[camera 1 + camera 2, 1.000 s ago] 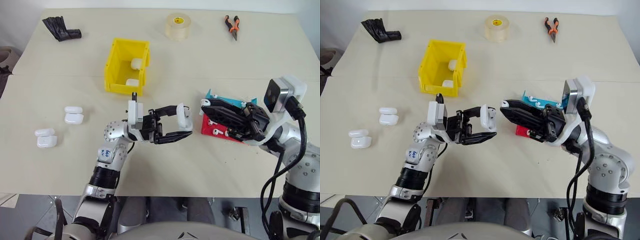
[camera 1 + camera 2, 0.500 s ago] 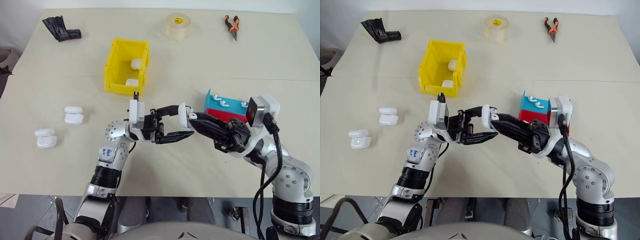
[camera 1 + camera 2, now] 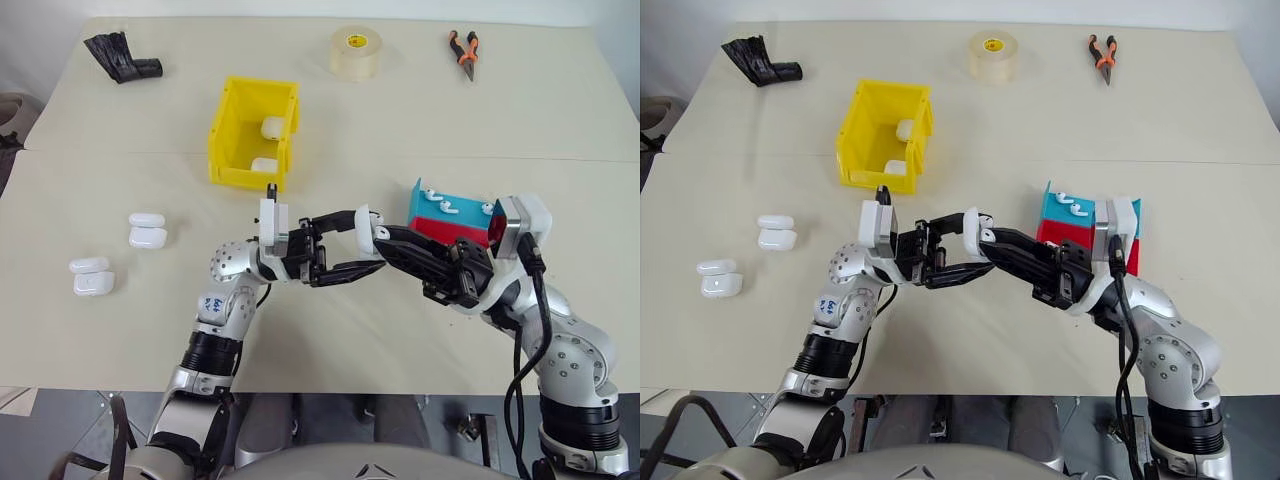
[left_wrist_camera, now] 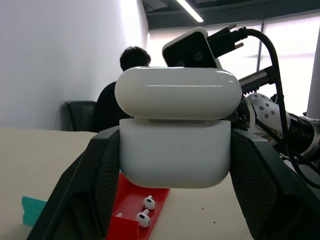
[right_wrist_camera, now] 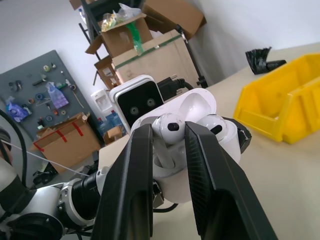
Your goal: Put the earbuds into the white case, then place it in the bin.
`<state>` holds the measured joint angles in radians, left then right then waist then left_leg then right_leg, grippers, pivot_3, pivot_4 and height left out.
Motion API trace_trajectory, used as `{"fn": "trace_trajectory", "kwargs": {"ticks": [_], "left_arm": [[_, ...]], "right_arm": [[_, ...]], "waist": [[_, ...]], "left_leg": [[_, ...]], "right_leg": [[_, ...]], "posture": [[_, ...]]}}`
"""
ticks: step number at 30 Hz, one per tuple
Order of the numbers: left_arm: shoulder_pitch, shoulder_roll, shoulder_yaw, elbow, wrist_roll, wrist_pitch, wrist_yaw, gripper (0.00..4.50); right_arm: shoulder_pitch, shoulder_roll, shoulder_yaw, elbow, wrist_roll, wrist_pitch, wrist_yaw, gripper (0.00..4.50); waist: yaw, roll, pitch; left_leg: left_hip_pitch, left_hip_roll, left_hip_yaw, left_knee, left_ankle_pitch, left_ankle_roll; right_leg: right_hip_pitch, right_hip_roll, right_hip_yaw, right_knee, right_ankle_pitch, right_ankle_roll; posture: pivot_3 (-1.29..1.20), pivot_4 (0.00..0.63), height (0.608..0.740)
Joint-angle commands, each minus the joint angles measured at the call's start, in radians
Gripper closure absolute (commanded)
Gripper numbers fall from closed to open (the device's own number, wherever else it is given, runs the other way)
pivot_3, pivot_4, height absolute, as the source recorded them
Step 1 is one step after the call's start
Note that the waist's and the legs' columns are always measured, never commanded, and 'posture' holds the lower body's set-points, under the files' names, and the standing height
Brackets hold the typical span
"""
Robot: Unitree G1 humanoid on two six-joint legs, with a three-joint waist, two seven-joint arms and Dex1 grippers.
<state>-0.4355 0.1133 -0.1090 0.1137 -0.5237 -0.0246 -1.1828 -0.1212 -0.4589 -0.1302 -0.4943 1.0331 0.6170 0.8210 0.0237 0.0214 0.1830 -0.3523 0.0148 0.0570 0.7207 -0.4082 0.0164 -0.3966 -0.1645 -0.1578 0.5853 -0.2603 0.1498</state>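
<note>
white cases, five counted: one clamped in the left claw [image 3: 350, 248], lid up; two more open pairs lying well off to that claw's outer side, the nearer case [image 3: 147, 229] and the farther case [image 3: 92, 275]; and two sitting in the single yellow bin [image 3: 232, 140] beyond the claw. earbuds: one pinched in the right claw [image 5: 168, 131], one already seated in the held case beside it, a few small white ones on the teal tray [image 3: 440, 212] behind the right claw. one tape roll [image 3: 355, 52], one pair of pliers [image 3: 463, 51], one black glove [image 3: 121, 56].
</note>
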Motion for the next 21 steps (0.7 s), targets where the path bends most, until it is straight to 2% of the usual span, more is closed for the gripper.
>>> {"fn": "trace_trajectory", "kwargs": {"ticks": [1,5,8,12,15,19,21], "left_arm": [[-0.030,-0.021,0.005,-0.036,-0.029,-0.019,-0.007,1.69],[-0.032,-0.025,0.005,-0.032,-0.027,-0.021,-0.009,1.69],[-0.032,-0.026,0.006,-0.031,-0.027,-0.017,-0.012,1.69],[-0.021,0.006,0.008,-0.054,-0.029,0.031,-0.013,1.69],[-0.016,0.034,0.017,-0.063,-0.013,0.035,-0.010,1.69],[-0.032,0.123,-0.004,-0.060,0.099,0.032,0.033,1.69],[-0.059,0.170,-0.039,-0.053,0.190,0.024,0.061,1.69]], "right_arm": [[-0.002,-0.029,-0.013,0.015,0.013,0.035,-0.026,3.58],[-0.024,-0.064,-0.022,0.008,0.104,0.097,-0.012,2.37],[-0.041,-0.068,-0.039,0.009,0.104,0.084,-0.020,1.34],[-0.028,-0.138,-0.092,0.035,0.038,0.045,0.037,0.01],[0.000,-0.196,-0.113,0.060,-0.035,0.001,0.092,0.01],[0.001,-0.287,-0.117,0.106,-0.106,-0.005,0.144,0.01],[-0.015,-0.306,-0.096,0.120,-0.145,-0.033,0.183,0.61]], "waist": [[0.000,0.000,0.000],[0.000,0.000,0.000],[0.000,0.000,0.000],[0.002,0.000,0.000],[0.002,0.000,0.000],[0.001,0.000,0.000],[0.001,0.000,0.000]], "left_leg": [[0.000,0.000,0.000,0.000,0.000,0.000],[0.000,0.000,0.000,0.000,0.000,0.000],[0.000,0.000,0.000,0.000,0.000,0.000],[0.000,0.000,0.000,0.000,0.000,0.000],[0.000,0.000,0.000,0.000,0.000,0.000],[0.000,0.000,0.001,0.000,0.000,0.000],[0.000,0.000,0.001,0.000,0.000,0.000]], "right_leg": [[0.000,0.000,0.000,0.000,0.000,0.000],[0.000,0.000,0.000,0.000,0.000,0.000],[0.000,0.000,0.000,0.000,0.000,0.000],[0.000,0.000,0.000,0.000,0.000,0.000],[0.000,0.000,0.000,0.000,0.000,0.000],[0.000,0.000,0.000,0.000,0.000,0.000],[0.000,0.000,0.000,0.000,0.000,0.000]], "posture": [[0.00,0.150,0.740],[0.00,0.150,0.740],[0.00,0.150,0.740],[0.00,0.150,0.740],[0.00,0.150,0.740],[0.00,0.150,0.740],[0.00,0.150,0.740]]}}
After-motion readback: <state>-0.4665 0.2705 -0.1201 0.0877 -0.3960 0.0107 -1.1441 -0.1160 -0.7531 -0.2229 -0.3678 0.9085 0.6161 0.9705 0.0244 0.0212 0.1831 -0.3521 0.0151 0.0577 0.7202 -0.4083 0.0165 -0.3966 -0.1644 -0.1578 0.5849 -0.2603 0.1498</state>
